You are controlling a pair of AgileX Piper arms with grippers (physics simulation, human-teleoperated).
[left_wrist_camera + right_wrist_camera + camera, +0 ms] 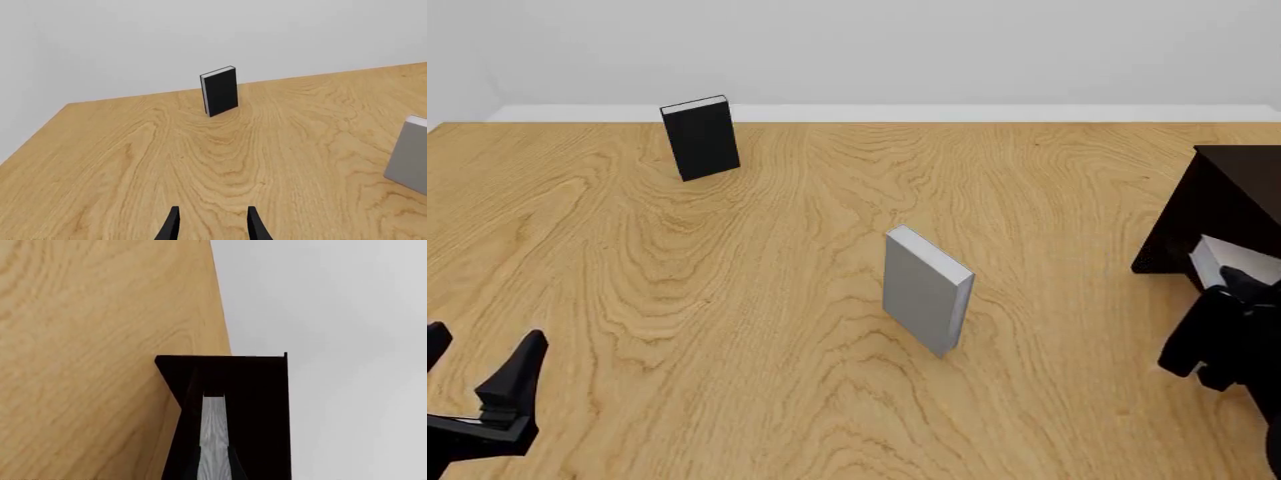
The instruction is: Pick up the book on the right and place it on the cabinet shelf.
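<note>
My right hand (1224, 300) is clamped across the covers of the grey book (213, 440), a stiff, smooth, hefty slab that could slip, holding it at the mouth of the cabinet (1214, 200) by the desk's right edge

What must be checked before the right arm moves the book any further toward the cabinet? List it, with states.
1. Grip: ok. The book sits between the right tool's fingers.
2. Aim: ok. In the right wrist view the cabinet lies straight ahead of the book.
3. Shelf recess free: cannot tell. The inside is too dark.
4. Book already resting on the shelf: cannot tell. Its far end fades into the dark wood.
5. Left tool out of the way: ok. It is open, on the far left.
6. Other books clear: ok. The second grey book and the black book stand upright, well left of the cabinet.
</note>
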